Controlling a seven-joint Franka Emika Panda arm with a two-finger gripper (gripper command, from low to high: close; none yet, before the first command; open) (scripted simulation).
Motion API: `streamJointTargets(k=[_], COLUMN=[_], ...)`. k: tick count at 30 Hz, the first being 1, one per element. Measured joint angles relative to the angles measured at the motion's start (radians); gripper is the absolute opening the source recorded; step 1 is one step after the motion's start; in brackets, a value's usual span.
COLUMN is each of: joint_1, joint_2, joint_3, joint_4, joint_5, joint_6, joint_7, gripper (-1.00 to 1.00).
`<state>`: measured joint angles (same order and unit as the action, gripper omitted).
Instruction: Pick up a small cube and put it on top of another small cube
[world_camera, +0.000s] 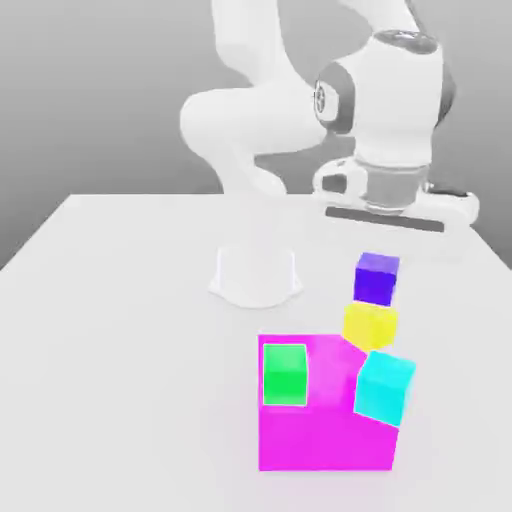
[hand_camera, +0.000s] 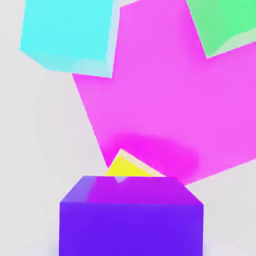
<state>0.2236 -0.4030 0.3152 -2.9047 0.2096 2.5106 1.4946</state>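
The small purple cube (world_camera: 377, 278) rests on top of the small yellow cube (world_camera: 369, 325), which stands on the far right corner of the big magenta block (world_camera: 325, 425). My gripper (world_camera: 388, 218) hangs just above the purple cube, apart from it. In the hand view the purple cube (hand_camera: 131, 220) is close below the camera, and a corner of the yellow cube (hand_camera: 127, 169) peeks out from behind it.
A green cube (world_camera: 285, 375) lies on the magenta block's top. A cyan cube (world_camera: 384, 388) sits tilted at the block's right side, close to the yellow cube. The arm's round white base (world_camera: 255, 275) stands mid-table. Bare tabletop (world_camera: 120, 330) spreads to the exterior view's left.
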Motion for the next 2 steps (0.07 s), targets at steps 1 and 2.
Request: streamJointTargets(k=[1, 2], joint_1=[0.000, 0.000], joint_2=[0.000, 0.000], joint_3=[0.000, 0.000], joint_4=[0.000, 0.000], joint_5=[0.000, 0.000], joint_6=[0.000, 0.000], joint_7=[0.000, 0.000], gripper=[1.00, 1.00])
